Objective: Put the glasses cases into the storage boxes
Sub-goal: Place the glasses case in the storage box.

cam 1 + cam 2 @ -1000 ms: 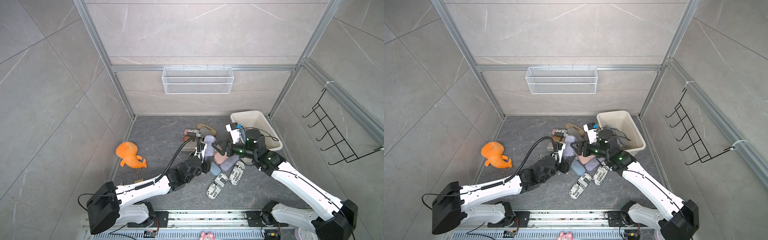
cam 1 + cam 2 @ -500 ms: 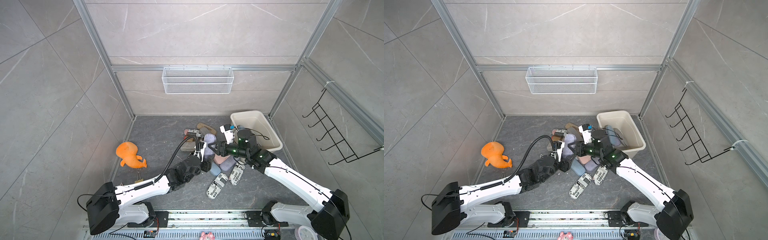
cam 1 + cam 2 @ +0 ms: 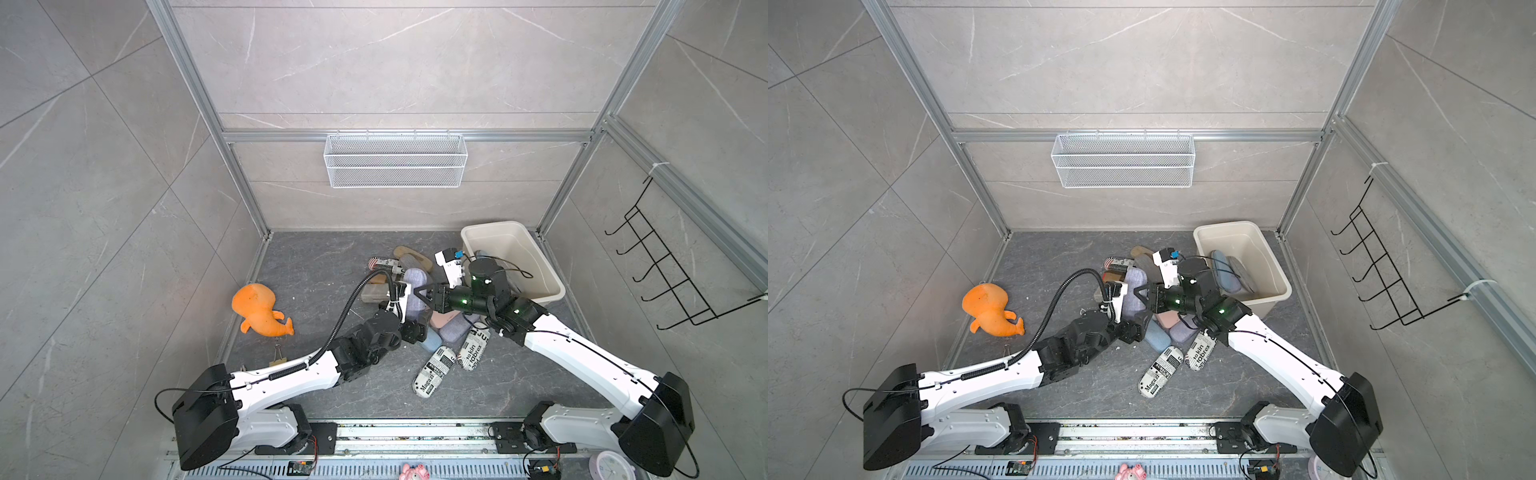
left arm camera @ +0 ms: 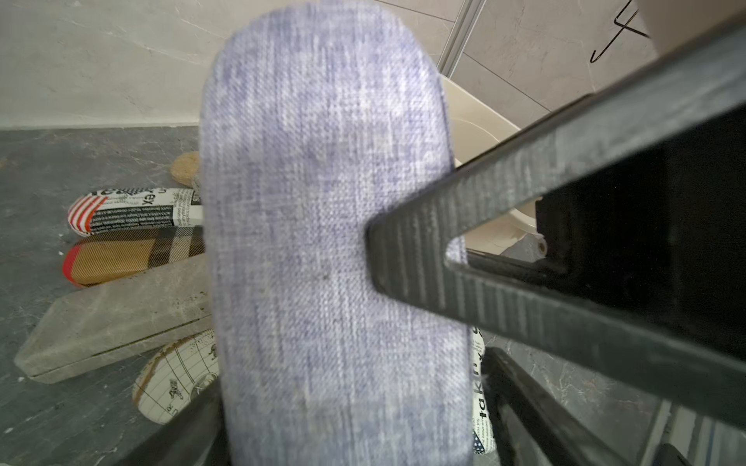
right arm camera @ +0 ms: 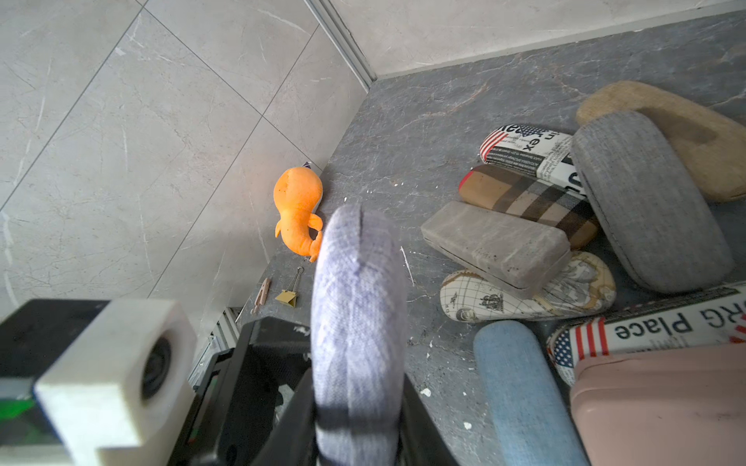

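Lilac case point(image 3: 415, 291) upright between both hands, right hand point(image 3: 420, 294) clamped on it at 3 o'clock, left hand point(image 3: 415, 328) spread wide around its base

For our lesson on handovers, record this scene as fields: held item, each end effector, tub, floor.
held item: lilac case, upright above the pile
right end effector: shut on lilac case
left end effector: open around its lower end
tub: holds a blue case and a grey case
floor: newspaper-print case and others lie outside tub
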Available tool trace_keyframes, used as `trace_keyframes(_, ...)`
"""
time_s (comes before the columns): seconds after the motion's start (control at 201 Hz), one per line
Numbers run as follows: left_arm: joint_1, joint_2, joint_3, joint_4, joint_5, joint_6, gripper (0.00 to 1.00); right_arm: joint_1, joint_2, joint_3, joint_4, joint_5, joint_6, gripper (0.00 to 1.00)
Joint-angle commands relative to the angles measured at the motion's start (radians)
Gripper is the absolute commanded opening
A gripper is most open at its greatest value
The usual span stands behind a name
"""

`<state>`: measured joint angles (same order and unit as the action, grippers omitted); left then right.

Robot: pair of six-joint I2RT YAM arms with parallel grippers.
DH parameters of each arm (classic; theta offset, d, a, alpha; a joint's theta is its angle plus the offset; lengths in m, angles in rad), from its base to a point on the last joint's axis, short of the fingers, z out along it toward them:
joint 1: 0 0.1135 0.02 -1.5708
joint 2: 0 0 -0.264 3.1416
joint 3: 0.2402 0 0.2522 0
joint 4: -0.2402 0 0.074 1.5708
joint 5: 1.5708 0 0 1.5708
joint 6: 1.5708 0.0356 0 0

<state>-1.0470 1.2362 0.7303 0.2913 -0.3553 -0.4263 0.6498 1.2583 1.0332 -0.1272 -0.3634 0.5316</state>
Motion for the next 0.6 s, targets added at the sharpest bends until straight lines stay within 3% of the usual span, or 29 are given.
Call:
trace_keyframes(0.0, 0.001, -0.037, 0.017, 0.003, 0.003, -0.029, 0.92, 0.004, 0.011, 0.067, -0.023, 0.037, -0.013, 0.3)
trace_keyframes(0.394, 0.001, -0.199, -0.106, -0.121, -0.112, -0.123, 0.95, -0.004, 0.093, 0.258, -0.183, 0.264, -0.163, 0.29)
trace_keyframes(0.518, 0.002, -0.248, -0.138, -0.244, -0.226, -0.207, 0.94, -0.005, 0.095, 0.295, -0.243, 0.349, -0.216, 0.29)
trace_keyframes(0.593, 0.001, -0.274, -0.143, -0.392, -0.359, -0.341, 0.93, -0.017, 0.094, 0.319, -0.288, 0.422, -0.259, 0.29)
